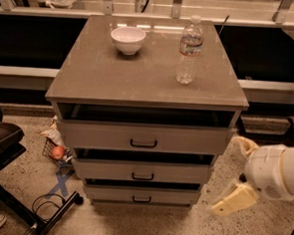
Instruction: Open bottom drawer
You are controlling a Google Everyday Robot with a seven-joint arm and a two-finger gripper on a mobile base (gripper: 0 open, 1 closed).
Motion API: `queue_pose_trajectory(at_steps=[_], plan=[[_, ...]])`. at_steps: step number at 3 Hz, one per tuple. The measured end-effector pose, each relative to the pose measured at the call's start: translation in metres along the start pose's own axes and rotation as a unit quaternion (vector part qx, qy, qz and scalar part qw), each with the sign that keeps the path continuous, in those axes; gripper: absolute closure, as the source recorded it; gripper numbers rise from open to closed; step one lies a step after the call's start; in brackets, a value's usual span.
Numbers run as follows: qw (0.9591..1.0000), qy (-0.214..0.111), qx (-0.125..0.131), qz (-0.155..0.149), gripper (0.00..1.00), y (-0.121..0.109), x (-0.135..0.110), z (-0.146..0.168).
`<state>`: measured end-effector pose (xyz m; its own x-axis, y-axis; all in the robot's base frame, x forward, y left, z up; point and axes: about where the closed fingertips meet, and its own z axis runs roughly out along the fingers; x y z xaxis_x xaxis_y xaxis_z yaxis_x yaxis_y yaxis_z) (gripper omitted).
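Cabinet (pixel 149 84): three drawers. Bottom drawer (pixel 107 193): lowest, dark handle (pixel 142 199) centred, dark gap above its front. Arm (pixel 276 172): white, low at the cabinet's right, angled down-left. Gripper (pixel 233 200): beige, just right of the bottom drawer, not touching it; it is fully open.

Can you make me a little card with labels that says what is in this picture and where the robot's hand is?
cabinet: grey-beige, three drawers stacked
bottom drawer: lowest and shortest front, small dark bar handle, dark gap above it
gripper: cream-coloured, low on the cabinet's right, level with the bottom drawer, not touching it
bowl: white, on the cabinet top, back left
water bottle: clear, upright on the cabinet top, right of the bowl
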<state>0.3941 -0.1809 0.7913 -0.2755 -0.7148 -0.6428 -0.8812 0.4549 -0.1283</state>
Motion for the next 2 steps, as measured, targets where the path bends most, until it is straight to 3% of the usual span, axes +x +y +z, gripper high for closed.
queue_pose_trajectory(at_steps=[1, 2], plan=[[0.998, -0.045, 0.014, 0.041, 0.0, -0.0043, 0.0107, 0.0301], [0.9978, -0.047, 0.02, 0.042, 0.0, -0.0072, 0.0094, 0.0305]])
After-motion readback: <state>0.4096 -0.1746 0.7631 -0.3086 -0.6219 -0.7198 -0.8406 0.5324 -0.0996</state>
